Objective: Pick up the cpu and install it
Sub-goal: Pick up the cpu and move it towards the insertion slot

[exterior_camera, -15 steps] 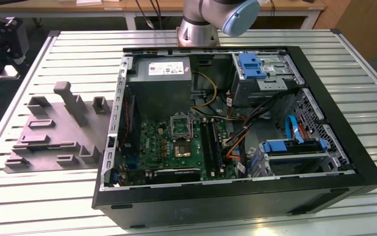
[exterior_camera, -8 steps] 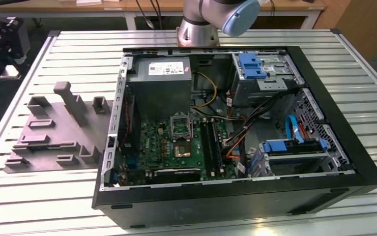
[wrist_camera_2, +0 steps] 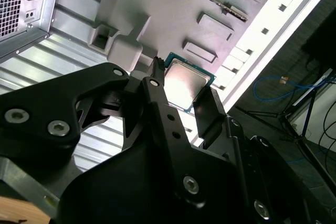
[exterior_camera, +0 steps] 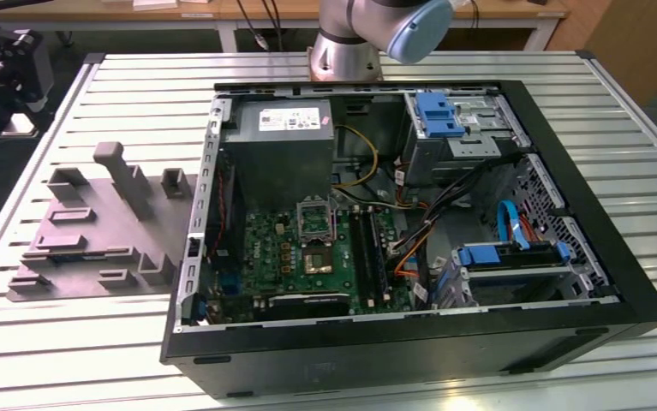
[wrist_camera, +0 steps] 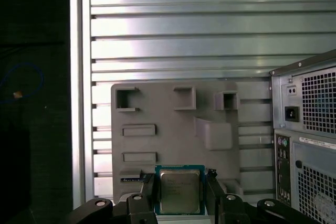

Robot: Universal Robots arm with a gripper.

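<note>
Looking down past the gripper [wrist_camera: 181, 182] in the first wrist view, found it partly closed, narrowed just to the width of the cpu [wrist_camera: 180, 193] and pinching that chip by two opposite edges. Noted the black fingers [wrist_camera: 149, 195] pressed against its green rim on either side, with the silvery metal top turned toward the camera. Saw the same hold at a slant in the second wrist view: gripper [wrist_camera_2: 184, 80] clamped on the cpu [wrist_camera_2: 188, 83], chip flat between the fingers [wrist_camera_2: 157, 93] and catching a bright glare. Judged the chip to be held in the air, well above the grey plastic fixture [wrist_camera: 173, 129] and not touching it. Made out the fixture's raised blocks and pockets, the slatted metal table [wrist_camera: 184, 40] beneath it, and just beside it the rear panel of the computer case [wrist_camera: 310, 129] with vents and a power inlet. Picked up in the second wrist view the fixture [wrist_camera_2: 173, 14] again, the table [wrist_camera_2: 42, 61], the case's rear grille [wrist_camera_2: 16, 9], and past the table's edge a dark floor with a blue cable [wrist_camera_2: 273, 85]. Got from the exterior view the inside of the case [exterior_camera: 420, 342] rather than its rear panel: lying open on the table [exterior_camera: 65, 342], to the exterior view's right of the fixture [exterior_camera: 88, 248], with a green motherboard [exterior_camera: 294, 265], a metal-framed socket [exterior_camera: 317, 220] on it, a grey power supply [exterior_camera: 288, 154], blue drive brackets [exterior_camera: 437, 116], and behind the case the arm's base [exterior_camera: 345, 51].
</note>
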